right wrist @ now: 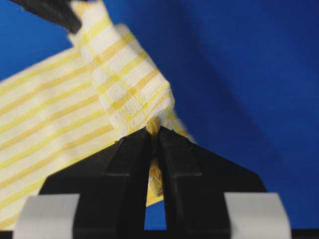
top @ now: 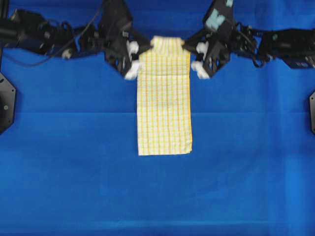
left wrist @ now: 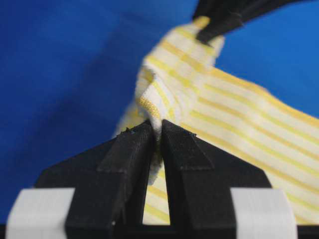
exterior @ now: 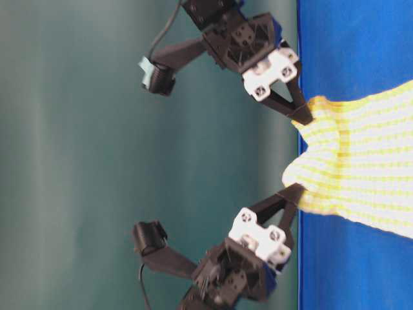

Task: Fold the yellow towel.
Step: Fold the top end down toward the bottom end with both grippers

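The yellow towel is a narrow strip, white with yellow checks, lying on the blue sheet from the far middle toward me. Its far end is lifted and bunched between both grippers. My left gripper is shut on the far left corner; the left wrist view shows the hem pinched at the fingertips. My right gripper is shut on the far right corner, pinched at the tips in the right wrist view. The table-level view shows both corners raised off the sheet. The towel's near end lies flat.
The blue sheet covers the table. Black arm bases stand at the left edge and right edge. Both arms reach in from the far corners.
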### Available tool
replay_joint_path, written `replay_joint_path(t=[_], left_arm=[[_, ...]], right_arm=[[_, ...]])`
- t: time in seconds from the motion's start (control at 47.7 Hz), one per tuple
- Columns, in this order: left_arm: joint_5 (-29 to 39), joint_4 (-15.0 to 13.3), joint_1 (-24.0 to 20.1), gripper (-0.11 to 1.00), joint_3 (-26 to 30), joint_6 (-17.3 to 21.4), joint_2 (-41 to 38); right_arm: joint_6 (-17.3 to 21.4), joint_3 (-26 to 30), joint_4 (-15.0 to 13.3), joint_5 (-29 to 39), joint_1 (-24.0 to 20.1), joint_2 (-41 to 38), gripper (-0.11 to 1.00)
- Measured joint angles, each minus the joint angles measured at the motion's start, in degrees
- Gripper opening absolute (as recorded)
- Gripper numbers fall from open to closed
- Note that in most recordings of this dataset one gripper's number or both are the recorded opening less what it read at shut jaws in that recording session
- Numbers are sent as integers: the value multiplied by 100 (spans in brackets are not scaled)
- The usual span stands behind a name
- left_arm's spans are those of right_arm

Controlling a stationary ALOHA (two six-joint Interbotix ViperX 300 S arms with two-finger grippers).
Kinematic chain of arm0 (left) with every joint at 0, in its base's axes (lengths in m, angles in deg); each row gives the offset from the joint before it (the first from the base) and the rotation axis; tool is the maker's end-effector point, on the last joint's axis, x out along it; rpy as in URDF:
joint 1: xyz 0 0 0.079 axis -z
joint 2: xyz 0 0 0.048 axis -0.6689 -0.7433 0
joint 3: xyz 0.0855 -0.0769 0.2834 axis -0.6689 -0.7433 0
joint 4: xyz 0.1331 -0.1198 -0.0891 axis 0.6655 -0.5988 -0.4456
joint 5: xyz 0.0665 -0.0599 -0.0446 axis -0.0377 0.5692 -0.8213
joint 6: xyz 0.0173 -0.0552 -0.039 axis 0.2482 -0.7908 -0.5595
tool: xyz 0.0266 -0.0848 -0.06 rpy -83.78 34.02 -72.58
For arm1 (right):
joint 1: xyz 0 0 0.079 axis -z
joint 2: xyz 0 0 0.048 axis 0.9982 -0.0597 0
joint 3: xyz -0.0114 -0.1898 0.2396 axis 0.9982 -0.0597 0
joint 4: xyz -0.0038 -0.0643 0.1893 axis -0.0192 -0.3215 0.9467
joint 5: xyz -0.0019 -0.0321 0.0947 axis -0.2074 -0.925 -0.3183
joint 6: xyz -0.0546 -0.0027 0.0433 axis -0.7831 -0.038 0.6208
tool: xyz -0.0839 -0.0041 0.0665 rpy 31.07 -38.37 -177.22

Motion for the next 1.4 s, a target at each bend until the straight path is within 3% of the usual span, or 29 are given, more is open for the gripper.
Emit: replay_joint_path(t=[0.377, 0.671, 0.943, 1.404], left_arm=[[-589, 0, 1512, 5, -615, -721, 466], [-773, -9, 2232, 5, -747, -791, 510], [-958, -18, 2443, 5, -738, -791, 448], [-1521, -18, 2540, 5, -765, -782, -316]], right_arm=[[18, -598, 545, 35, -1134, 501, 7], [9, -642, 870, 9, -1863, 536, 7], [18, -650, 932, 9, -2101, 536, 7], [-9, -633, 976, 9, -2391, 325, 7]])
